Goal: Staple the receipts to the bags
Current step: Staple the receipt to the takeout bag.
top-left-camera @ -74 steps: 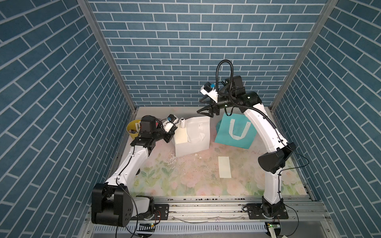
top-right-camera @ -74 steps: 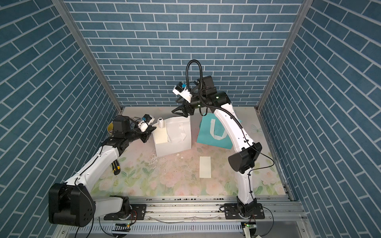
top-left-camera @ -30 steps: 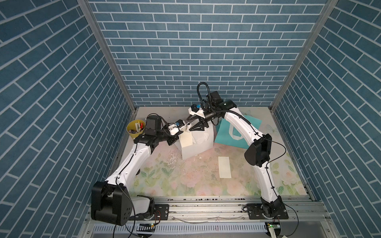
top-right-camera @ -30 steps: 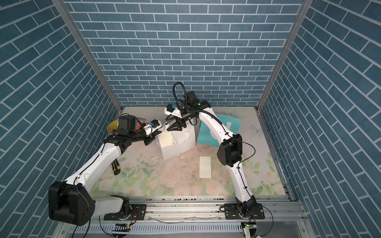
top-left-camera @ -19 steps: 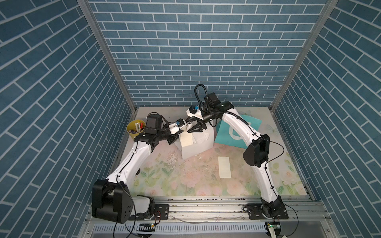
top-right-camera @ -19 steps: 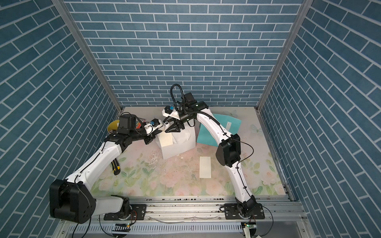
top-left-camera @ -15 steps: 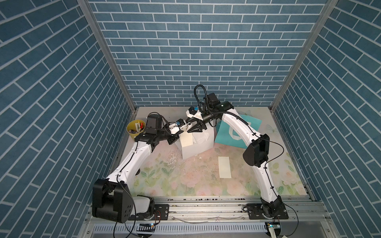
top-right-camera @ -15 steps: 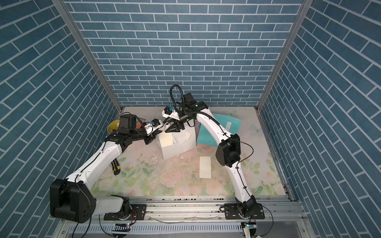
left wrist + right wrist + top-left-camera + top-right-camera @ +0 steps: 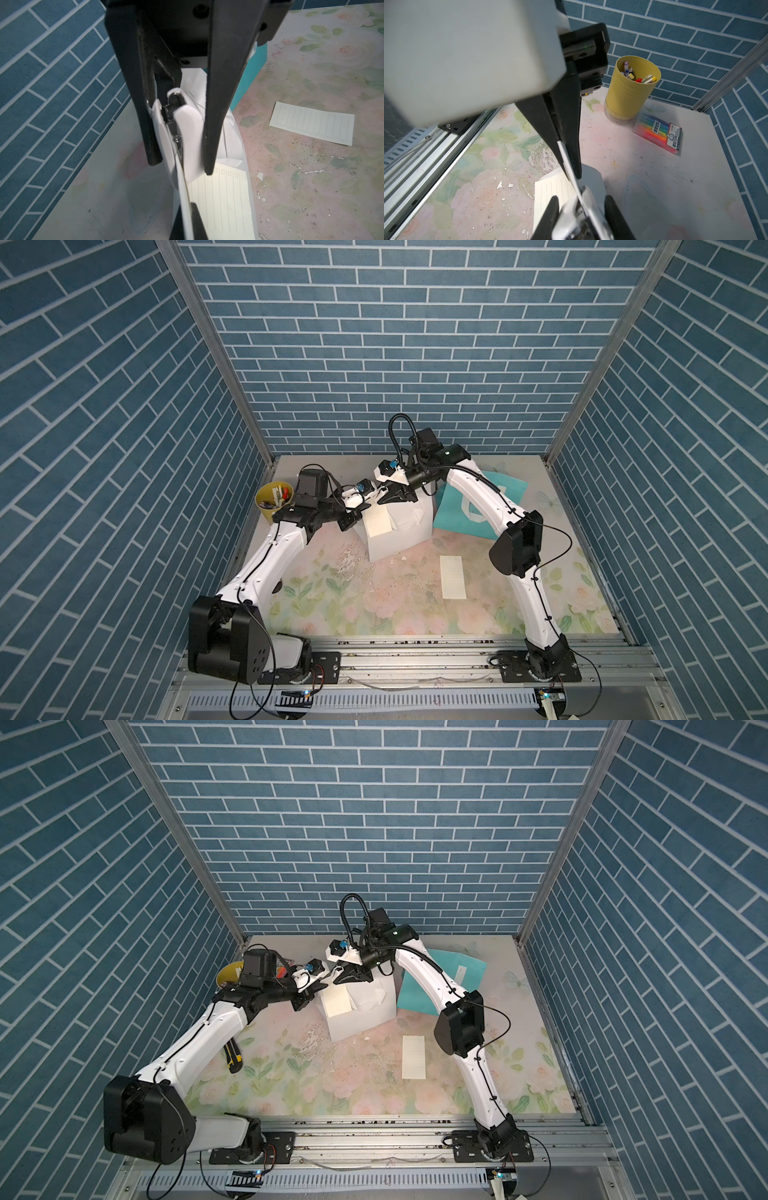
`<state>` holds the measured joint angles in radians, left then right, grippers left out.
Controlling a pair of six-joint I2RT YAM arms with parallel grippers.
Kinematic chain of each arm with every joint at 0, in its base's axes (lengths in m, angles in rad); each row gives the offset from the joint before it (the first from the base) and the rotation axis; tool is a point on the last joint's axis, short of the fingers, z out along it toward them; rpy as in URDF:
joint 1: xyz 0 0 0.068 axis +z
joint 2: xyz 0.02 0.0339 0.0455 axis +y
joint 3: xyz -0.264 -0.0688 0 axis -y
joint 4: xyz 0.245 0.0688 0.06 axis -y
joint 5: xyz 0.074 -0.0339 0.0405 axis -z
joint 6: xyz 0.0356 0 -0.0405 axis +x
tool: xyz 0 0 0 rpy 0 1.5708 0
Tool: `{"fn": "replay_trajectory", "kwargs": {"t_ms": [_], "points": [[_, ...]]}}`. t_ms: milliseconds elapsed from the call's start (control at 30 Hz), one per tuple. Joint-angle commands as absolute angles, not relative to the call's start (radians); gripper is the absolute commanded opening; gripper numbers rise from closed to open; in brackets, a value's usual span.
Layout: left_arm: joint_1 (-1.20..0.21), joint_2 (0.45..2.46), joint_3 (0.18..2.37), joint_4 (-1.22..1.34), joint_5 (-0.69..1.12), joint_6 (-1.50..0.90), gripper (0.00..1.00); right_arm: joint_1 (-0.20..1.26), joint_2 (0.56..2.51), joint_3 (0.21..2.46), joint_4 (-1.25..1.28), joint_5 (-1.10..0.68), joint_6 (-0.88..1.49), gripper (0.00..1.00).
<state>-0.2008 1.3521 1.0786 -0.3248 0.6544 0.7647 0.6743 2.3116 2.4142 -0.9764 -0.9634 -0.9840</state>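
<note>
The white bag (image 9: 401, 526) lies at the back of the table with one receipt (image 9: 379, 520) on its left part. My left gripper (image 9: 185, 212) is shut on the bag's raised left edge, beside that receipt (image 9: 226, 203). My right gripper (image 9: 581, 199) is shut on a white stapler (image 9: 187, 128), whose mouth is over the same edge, close to the left fingers (image 9: 566, 133). In both top views the two grippers meet at the bag's far left corner (image 9: 328, 982). The teal bag (image 9: 478, 506) lies to the right, partly under the right arm. A second receipt (image 9: 453, 576) lies loose on the mat.
A yellow cup (image 9: 631, 89) of pens stands in the back left corner with a colourful marker pack (image 9: 658, 133) beside it. A yellow-and-black tool (image 9: 234, 1056) lies under the left arm. The metal rail (image 9: 395, 659) runs along the front edge.
The right arm came down from above to the white bag's far left corner, and its jaws have narrowed around the stapler. The left arm has hardly moved and keeps its grip.
</note>
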Motion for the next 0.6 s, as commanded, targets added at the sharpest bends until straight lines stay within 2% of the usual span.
{"fn": "replay_trajectory", "kwargs": {"t_ms": [0, 33, 67, 133, 267, 400, 567], "points": [[-0.210, 1.356, 1.094, -0.336, 0.652, 0.781, 0.00, 0.682, 2.274, 2.382, -0.943, -0.993, -0.906, 0.04], [-0.209, 1.355, 1.092, -0.336, 0.648, 0.783, 0.00, 0.677, 2.246, 2.344, -0.854, -0.976, -0.797, 0.26], [-0.210, 1.355, 1.091, -0.336, 0.646, 0.784, 0.00, 0.674, 2.217, 2.311, -0.796, -0.964, -0.729, 0.41], [-0.210, 1.354, 1.088, -0.334, 0.645, 0.784, 0.00, 0.673, 2.128, 2.200, -0.644, -0.890, -0.595, 0.55], [-0.209, 1.351, 1.083, -0.331, 0.647, 0.780, 0.00, 0.676, 1.997, 1.995, -0.415, -0.727, -0.389, 0.65], [-0.209, 1.344, 1.072, -0.319, 0.644, 0.778, 0.00, 0.694, 1.911, 1.831, -0.251, -0.552, -0.161, 0.68], [-0.209, 1.346, 1.068, -0.314, 0.646, 0.773, 0.00, 0.764, 1.853, 1.641, -0.073, -0.342, 0.002, 0.67]]}}
